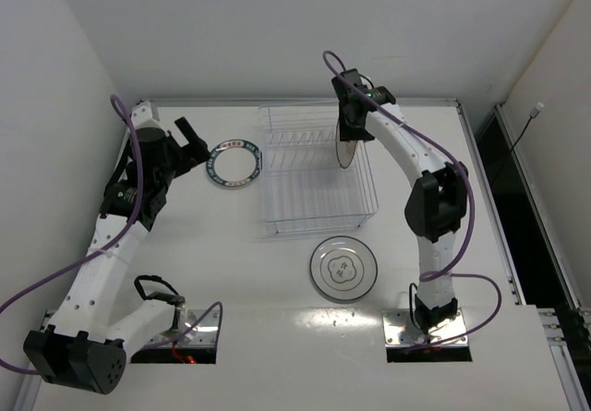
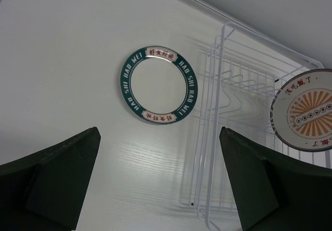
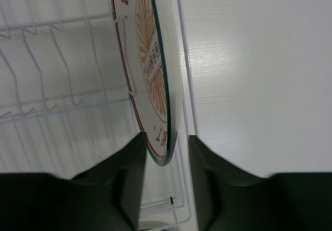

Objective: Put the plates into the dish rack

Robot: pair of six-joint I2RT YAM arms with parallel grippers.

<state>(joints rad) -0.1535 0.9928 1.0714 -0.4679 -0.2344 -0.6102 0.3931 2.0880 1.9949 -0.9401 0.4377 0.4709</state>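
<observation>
At the left of the overhead view, the left arm reaches up the desk [image 1: 231, 272]. Its pincer [image 1: 192, 139] hangs in the upper left with the jaws spread wide and nothing between them. In its own camera the two dark fingers [image 2: 57, 184] sit far apart at the bottom corners of the frame. Just to the right, the teal-rimmed plate [image 1: 234, 164] lies flat on the desk, apart from the pincer and just beside the left wall of the dish rack [image 1: 314, 210]. The clear rack stands in the upper middle of the overhead view, with rows of thin tines running across its floor. Along its right-hand wall the orange sunburst plate [image 1: 346, 155] stands on edge inside the rack, close to upright, and shows from above as a thin sliver. The right arm bends in from the lower right and its pincer [image 3: 167, 143] straddles that plate's rim. In the wrist view its jaws are narrow. One finger [image 3: 129, 163] looks to be right against the patterned face, while a slim gap shows between the plate's other face and the second finger, so the plate isn't clamped. Below the rack, in the lower middle of the overhead view, the grey-ringed plate [image 1: 343, 268] with its flower motif lies flat on the desk, well apart from both pincers.
</observation>
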